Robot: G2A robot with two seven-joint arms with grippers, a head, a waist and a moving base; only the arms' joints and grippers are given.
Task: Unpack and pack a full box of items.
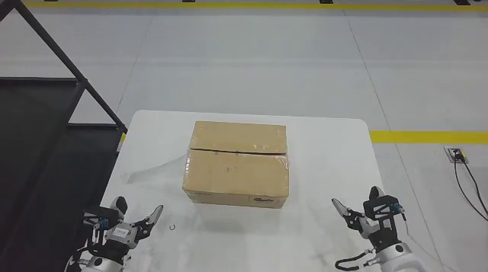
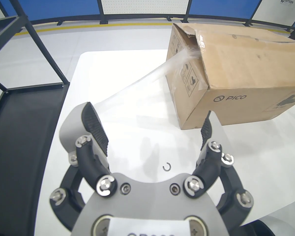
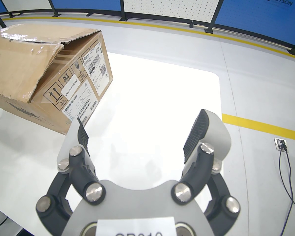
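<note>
- The cardboard box [image 1: 238, 164] sits in the middle of the white table [image 1: 328, 158]. Its top flaps are folded down but look unsealed.
- The flap on the robot's side of the box is creased and ragged-edged. It lifts a little at both ends, leaving a gap beneath.
- A strip of clear tape [image 2: 150, 77] trails from the box's left end down onto the table.
- The left gripper [image 2: 147, 116] hovers off the box's near-left corner, fingers spread wide and holding nothing. A small metal clip ring [image 2: 166, 167] lies on the table under it.
- The right gripper [image 3: 141, 119] hovers off the box's near-right corner, apart from the box, equally wide open and empty.
- The corrugated board is likely stiff in the walls but bendy at the flaps. A full box is probably heavy, so it seems better left standing.
- The best hold appears to be the near flap's raised free edge at either end, pinched across its thickness. The taped patches may be slick, and the torn edge could rip.
</note>
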